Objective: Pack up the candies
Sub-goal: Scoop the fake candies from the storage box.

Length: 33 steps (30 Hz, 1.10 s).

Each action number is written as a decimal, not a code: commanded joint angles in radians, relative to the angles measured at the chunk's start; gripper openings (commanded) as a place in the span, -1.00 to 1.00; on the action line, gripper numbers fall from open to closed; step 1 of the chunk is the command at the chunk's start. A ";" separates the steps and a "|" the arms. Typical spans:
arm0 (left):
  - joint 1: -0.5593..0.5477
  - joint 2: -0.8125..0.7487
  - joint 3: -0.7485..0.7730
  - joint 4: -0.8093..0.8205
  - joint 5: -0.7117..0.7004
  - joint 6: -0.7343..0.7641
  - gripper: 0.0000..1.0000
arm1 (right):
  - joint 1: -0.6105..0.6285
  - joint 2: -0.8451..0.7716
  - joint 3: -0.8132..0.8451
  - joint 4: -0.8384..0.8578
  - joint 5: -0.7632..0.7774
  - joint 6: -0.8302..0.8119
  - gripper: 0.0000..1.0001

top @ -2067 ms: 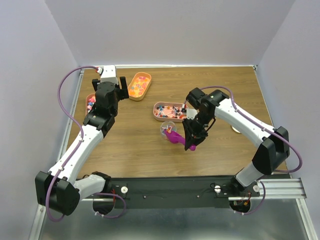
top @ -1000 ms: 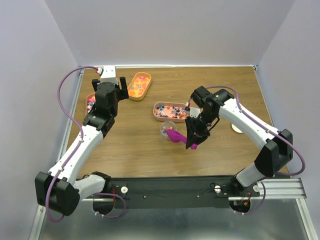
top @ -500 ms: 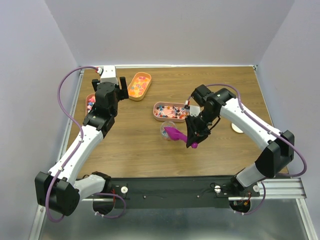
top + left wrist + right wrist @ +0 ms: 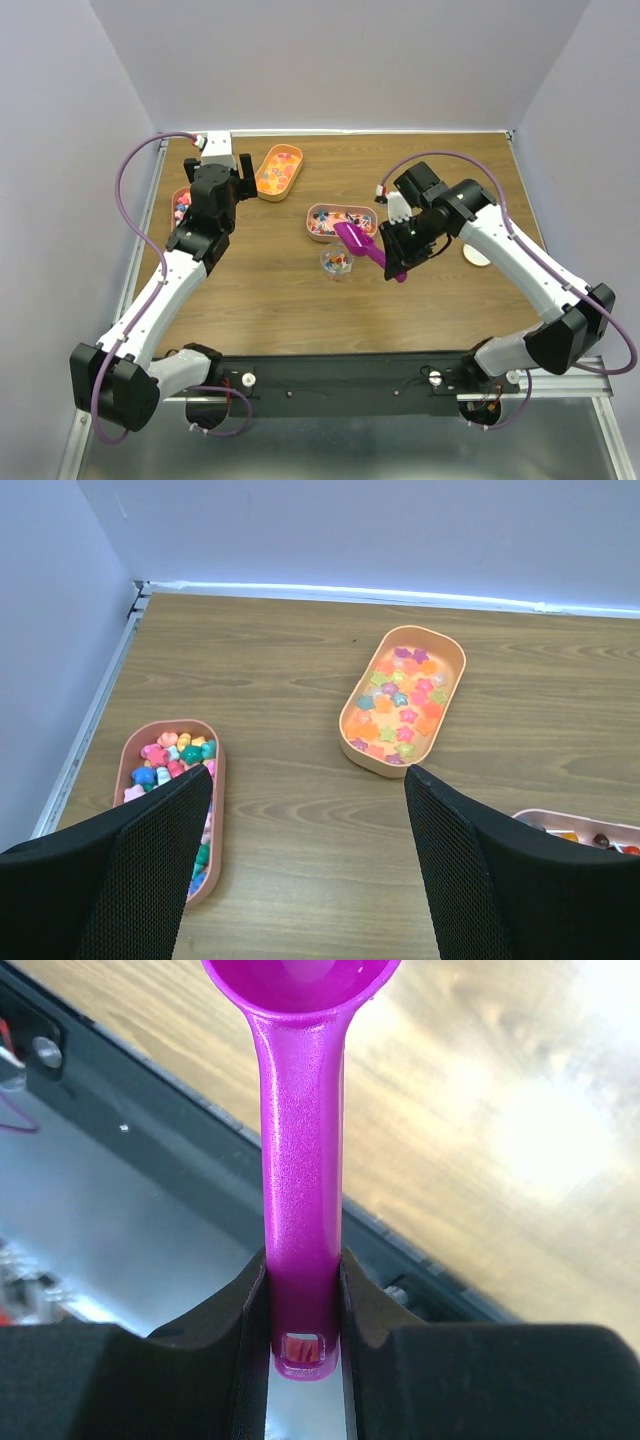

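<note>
The candies, tiny multicoloured sweets, fill a peach tray at mid-table. More of them lie in a small clear cup just in front of it. My right gripper is shut on the handle of a magenta scoop, whose bowl hangs over the tray's right end. In the right wrist view my right gripper pinches the scoop handle between both fingers. My left gripper hovers open and holds nothing at the back left. In the left wrist view, bare wood shows inside the left gripper.
An orange-lined tray of star shapes lies at the back. Another tray of larger coloured pieces sits by the left table edge, partly under my left arm. A white disc lies under my right forearm. A black rail runs along the near edge.
My right gripper has lifted the scoop away from the clear cup and carried it back and to the right, over the middle tray. The left arm has not moved.
</note>
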 commanded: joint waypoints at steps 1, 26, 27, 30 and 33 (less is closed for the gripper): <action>0.007 0.007 -0.010 0.023 -0.015 0.008 0.71 | 0.030 -0.015 0.044 0.113 0.103 -0.169 -0.99; 0.004 0.160 0.029 -0.072 0.739 -0.101 0.58 | 0.030 -0.044 -0.183 0.533 0.151 -0.717 -0.99; 0.004 0.156 0.035 -0.081 0.758 -0.106 0.56 | 0.028 -0.043 -0.190 0.542 0.146 -0.724 -0.99; 0.002 0.159 0.055 -0.104 0.844 -0.118 0.55 | 0.030 -0.037 -0.204 0.557 0.111 -0.744 -0.99; 0.004 0.169 0.066 -0.113 0.910 -0.141 0.55 | 0.030 -0.050 -0.224 0.585 0.077 -0.750 -0.99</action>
